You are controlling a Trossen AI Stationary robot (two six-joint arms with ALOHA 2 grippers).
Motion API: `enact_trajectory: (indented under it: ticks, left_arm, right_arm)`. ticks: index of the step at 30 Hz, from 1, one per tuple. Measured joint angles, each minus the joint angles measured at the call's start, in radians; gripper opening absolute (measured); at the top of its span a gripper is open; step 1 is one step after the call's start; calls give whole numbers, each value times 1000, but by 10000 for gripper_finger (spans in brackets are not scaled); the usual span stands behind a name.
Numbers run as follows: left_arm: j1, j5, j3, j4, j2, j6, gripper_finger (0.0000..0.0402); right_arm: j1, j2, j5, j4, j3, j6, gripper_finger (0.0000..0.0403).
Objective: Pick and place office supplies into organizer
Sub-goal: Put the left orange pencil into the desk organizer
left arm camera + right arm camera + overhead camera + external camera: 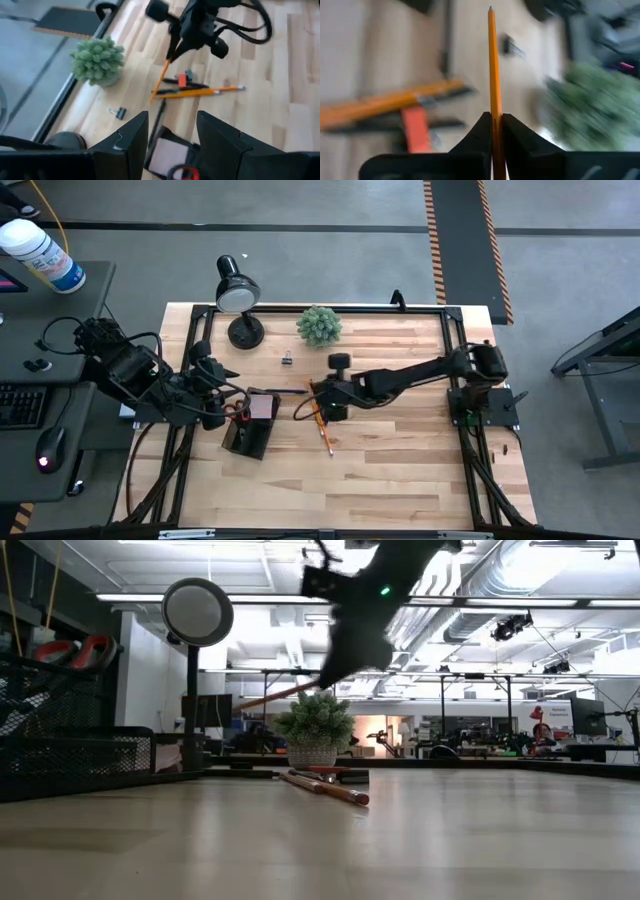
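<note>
the right gripper (pixel 492 131) is pinching a pencil (pixel 493 65) between its closed fingers, holding it in the air just right of the organizer (pixel 248 437), with most of the shaft sticking out past the fingertips toward the point. in the low view the pencil (pixel 278 695) is slanting down and away from the gripper, clear of the table (pixel 400 470). it looks light, stiff and thin, with a smooth painted surface, so it is probably apt to pivot or slide in a narrow pinch; a hold nearer the middle would likely steady it, though an end grip leaves the long free part to drop into a compartment. the left gripper (pixel 172 145) is waiting with its fingers spread apart and empty, right over the organizer, where scissors (pixel 237 410) and a pink pad (pixel 263 407) are already sitting. to the right of the organizer, under the right gripper, two more pencils, a marker (pixel 183 80) and dark pens (pixel 192 86) are lying on the table together. a clip (pixel 287 359) is lying farther back from the organizer, near the plant (pixel 319 326).
</note>
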Motion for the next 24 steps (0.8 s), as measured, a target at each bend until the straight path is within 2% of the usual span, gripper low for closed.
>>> enact_trajectory:
  ticks: [3, 6, 9, 11, 15, 18, 21, 24]
  left_arm:
    - [0, -52, -55, 18, 4, 0, 154]
    - [0, -84, -132, 71, 3, 1, 154]
    - [0, -128, -208, 169, 5, 23, 154]
    - [0, -176, -249, 261, 4, 55, 154]
    - [0, -288, -316, 496, 4, 184, 154]
    - [0, -333, -364, 721, 4, 332, 154]
    - [1, -341, -389, 922, 4, 455, 154]
    - [1, -337, -423, 1103, 4, 563, 154]
  right_arm:
    - [32, -62, 131, -63, -33, 53, 15]
    - [61, -167, 215, -24, -154, 123, 15]
    - [85, -295, 252, 178, -332, 168, 15]
    - [97, -368, 241, 430, -464, 163, 15]
    - [102, -431, 85, 1066, -708, 61, 15]
    - [89, -417, -53, 1441, -820, -4, 15]
    - [82, -401, -140, 1664, -871, -57, 15]
    - [79, -386, -254, 1770, -876, -106, 15]
